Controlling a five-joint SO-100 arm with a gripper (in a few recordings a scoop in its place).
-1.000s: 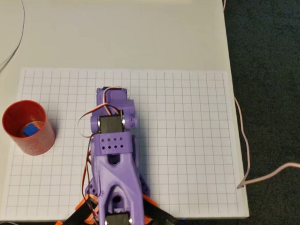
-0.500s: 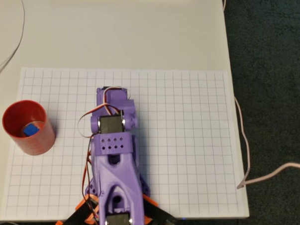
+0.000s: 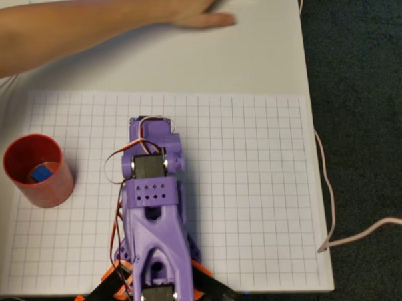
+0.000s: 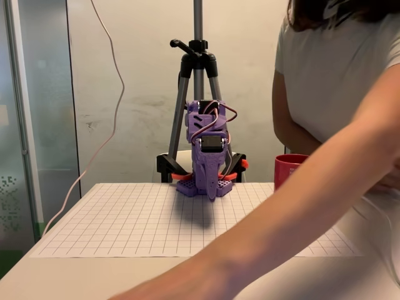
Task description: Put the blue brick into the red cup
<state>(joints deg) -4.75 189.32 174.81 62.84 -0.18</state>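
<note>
Blue, small and cube-like, the plastic brick (image 3: 40, 173) lies on the shiny bottom of the red cylindrical plastic cup (image 3: 55, 194), which stands near the left edge of the white table (image 3: 250, 48) in the overhead view. The task looks done. The purple arm (image 3: 154, 212) sits folded at the near edge; whether its jaws are parted cannot be told. A person's hand (image 3: 198, 10) reaches across the far edge.

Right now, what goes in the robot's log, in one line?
blue brick: inside red cup | arm: folded, mid-mat | person's arm: reaching across table
</note>
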